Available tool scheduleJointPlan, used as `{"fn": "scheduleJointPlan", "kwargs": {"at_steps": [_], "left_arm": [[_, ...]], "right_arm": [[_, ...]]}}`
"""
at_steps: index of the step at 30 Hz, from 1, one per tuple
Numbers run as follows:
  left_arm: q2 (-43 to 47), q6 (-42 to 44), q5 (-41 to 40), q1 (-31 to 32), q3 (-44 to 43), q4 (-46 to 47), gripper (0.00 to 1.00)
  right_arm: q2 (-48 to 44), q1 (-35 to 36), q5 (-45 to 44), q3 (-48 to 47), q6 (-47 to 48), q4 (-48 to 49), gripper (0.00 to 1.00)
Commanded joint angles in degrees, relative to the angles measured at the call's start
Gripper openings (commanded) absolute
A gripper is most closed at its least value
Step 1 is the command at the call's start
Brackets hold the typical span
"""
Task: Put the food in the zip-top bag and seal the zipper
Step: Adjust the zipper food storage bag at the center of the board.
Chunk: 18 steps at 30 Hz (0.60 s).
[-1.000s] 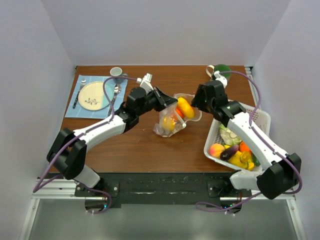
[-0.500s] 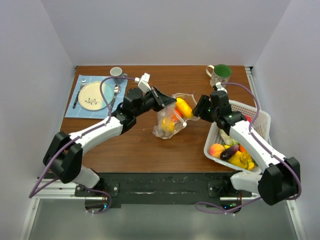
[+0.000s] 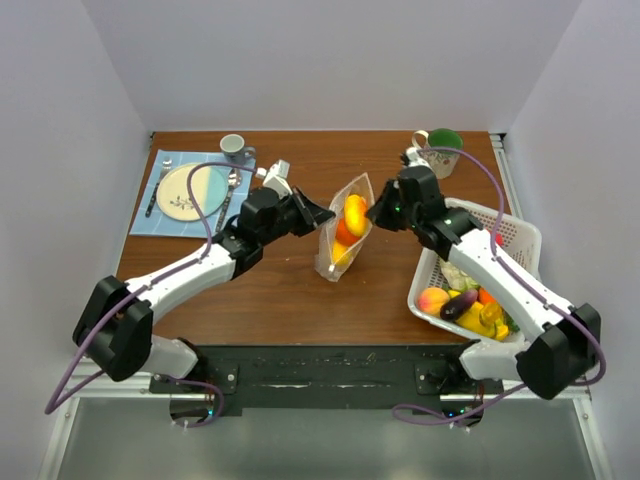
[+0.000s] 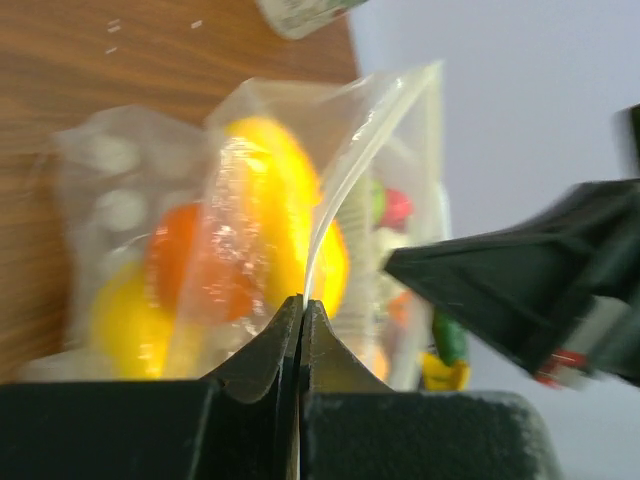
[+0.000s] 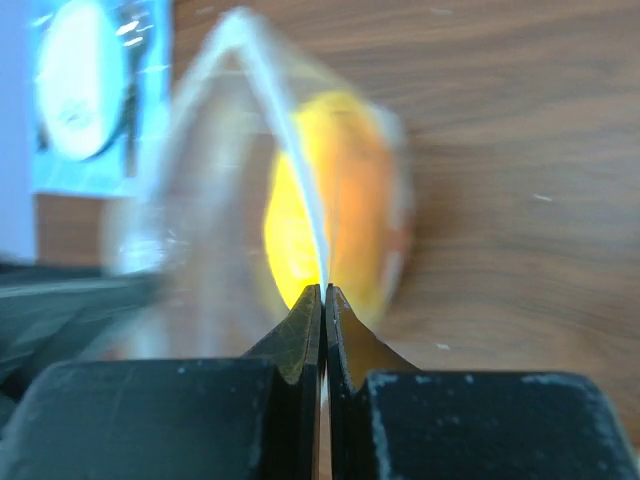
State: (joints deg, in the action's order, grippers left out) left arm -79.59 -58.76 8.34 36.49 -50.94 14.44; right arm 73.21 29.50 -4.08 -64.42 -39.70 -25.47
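From above, we see the zip-top bag (image 3: 345, 228) near the middle of the table (image 3: 260, 290), between the two arms. Its narrow outline has its long axis on a diagonal, the lower end toward us and to the left, the upper end pointing away from us and slightly right. It is clear plastic with food (image 3: 352, 212) showing through, yellow pieces with an orange one between them. The left end effector (image 3: 327, 212) meets the bag's left side and the right end effector (image 3: 373, 212) its right side. More fruit and vegetables (image 3: 465, 305) lie in the white slotted basket (image 3: 522, 240) well to the right. In the left wrist view, the end effector's fingers are pressed together on the bag's edge, and the zipper (image 4: 320, 225) rises from between them as a thin pale strip curving up and right toward the other end effector. The plastic is glossy and slightly blurred, with whitish spots at the left. In the right wrist view, the fingers are likewise pinched tight on a thin pale edge of the bag. The bag is blurred, with a yellow piece just behind the edge.
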Motion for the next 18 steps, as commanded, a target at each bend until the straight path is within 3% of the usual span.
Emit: {"fn": "scheduleJointPlan", "kwargs": {"at_steps": [1, 3, 4, 6, 10, 13, 15, 18], "left_arm": [[-0.55, 5.32, -3.15, 0.33, 0.23, -6.95, 0.0], [-1.88, 4.8, -0.36, 0.42, -1.26, -11.42, 0.0], [-1.97, 4.88, -0.25, 0.42, -3.18, -13.62, 0.0], [0.12, 5.93, -3.39, 0.34, -5.13, -21.51, 0.0], [3.82, 10.94, -10.53, 0.34, -11.1, -30.43, 0.0], [8.02, 11.21, -11.24, 0.34, -6.92, -26.5, 0.0], [11.37, 10.08, -10.89, 0.6, -2.96, -18.16, 0.0], [15.78, 8.58, -10.89, 0.69, 1.63, -13.82, 0.0]], "right_arm": [[6.14, 5.65, -2.24, -8.94, 3.66, -3.0, 0.0], [9.91, 6.54, -5.4, -12.64, 5.33, -7.11, 0.0], [13.94, 6.45, -6.37, -18.23, 6.12, -14.53, 0.0], [16.43, 6.45, -6.47, -26.58, 7.8, -22.13, 0.0], [15.12, 4.88, -9.36, -30.58, 9.11, -29.36, 0.0], [14.69, 3.37, -9.63, -26.05, 10.26, -27.28, 0.0], [8.82, 3.55, -9.38, -20.33, 10.0, -22.45, 0.0], [-0.43, 4.43, -7.97, -10.39, 6.76, -12.33, 0.04]]}}
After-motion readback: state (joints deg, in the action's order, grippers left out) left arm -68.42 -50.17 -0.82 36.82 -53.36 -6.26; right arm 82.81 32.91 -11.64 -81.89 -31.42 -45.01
